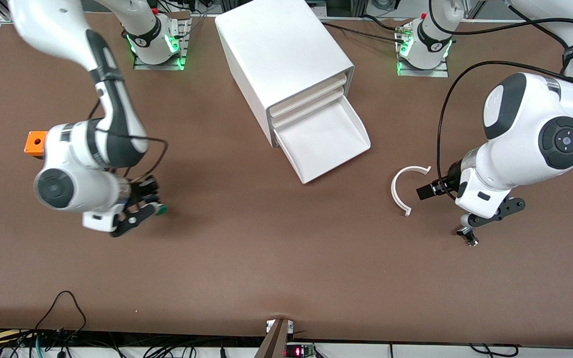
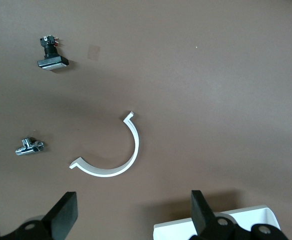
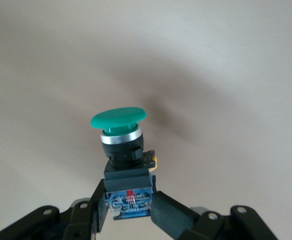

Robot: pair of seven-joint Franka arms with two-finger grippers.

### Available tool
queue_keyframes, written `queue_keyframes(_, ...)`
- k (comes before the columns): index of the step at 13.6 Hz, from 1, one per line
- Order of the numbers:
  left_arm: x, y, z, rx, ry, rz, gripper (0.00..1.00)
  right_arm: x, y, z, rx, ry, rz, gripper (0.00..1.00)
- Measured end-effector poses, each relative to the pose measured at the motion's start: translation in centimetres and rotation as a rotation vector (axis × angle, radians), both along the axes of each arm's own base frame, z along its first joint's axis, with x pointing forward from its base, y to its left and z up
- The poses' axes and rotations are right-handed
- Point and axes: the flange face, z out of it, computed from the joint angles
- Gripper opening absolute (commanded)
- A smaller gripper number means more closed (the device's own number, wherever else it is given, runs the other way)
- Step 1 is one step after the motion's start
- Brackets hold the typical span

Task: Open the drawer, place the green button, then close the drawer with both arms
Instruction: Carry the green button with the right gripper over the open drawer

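Right now my right gripper [image 3: 129, 207] is squeezed shut on the button [image 3: 121, 150]. I hold it by its dark blue body, and its round green cap sticks out past my fingers [image 3: 168, 212]. My right gripper [image 1: 148, 209] is up over the bare brown table [image 1: 266, 258], toward the right arm's end from the cabinet [image 1: 276, 54]. An orange box [image 1: 36, 143] sits on the table past my right arm, even more toward that end.

The cabinet is a big white box with 3 drawers. The lowest drawer [image 1: 324, 139] is pulled out, and I can see its white floor. The 2 drawers above it are pushed in.

My left gripper [image 2: 130, 212] is wide open and holds nothing. My left arm waits toward the left arm's end from the cabinet, with its gripper [image 1: 475, 226] over the table. A white curved strip [image 1: 402, 186] lies on the table between the open drawer and my left gripper. In the left wrist view I see that same strip [image 2: 116, 157], bent like the letter C. Near it lie 2 small parts: a shiny silver one [image 2: 29, 146] and a black one with a pale flat base [image 2: 51, 53]. A white corner of the drawer [image 2: 221, 222] shows just beside one of my left fingers [image 2: 202, 210].
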Motion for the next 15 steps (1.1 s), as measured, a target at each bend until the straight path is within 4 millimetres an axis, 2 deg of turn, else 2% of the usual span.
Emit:
queue_keyframes(4, 0.0, 0.1, 0.0, 0.000, 0.000, 0.002, 0.99, -4.2, 13.8, 3.3, 0.030, -0.003, -0.172, 0.00)
queue_keyframes(6, 0.0, 0.0, 0.0, 0.000, 0.000, 0.003, 0.99, -7.5, 20.4, 4.4, 0.015, -0.006, -0.242, 0.00)
queue_keyframes(9, 0.0, -0.1, 0.0, 0.000, 0.000, 0.002, 0.99, -13.2, 29.4, 4.7, 0.006, -0.040, -0.331, 0.00)
queue_keyframes(12, -0.1, -0.3, 0.0, -0.002, 0.001, -0.001, 0.99, -17.9, 35.8, 3.1, 0.021, -0.077, -0.390, 0.00)
queue_keyframes(15, -0.1, -0.3, 0.0, -0.002, 0.001, -0.001, 0.99, -20.9, 39.4, 0.4, 0.015, -0.089, -0.424, 0.00)
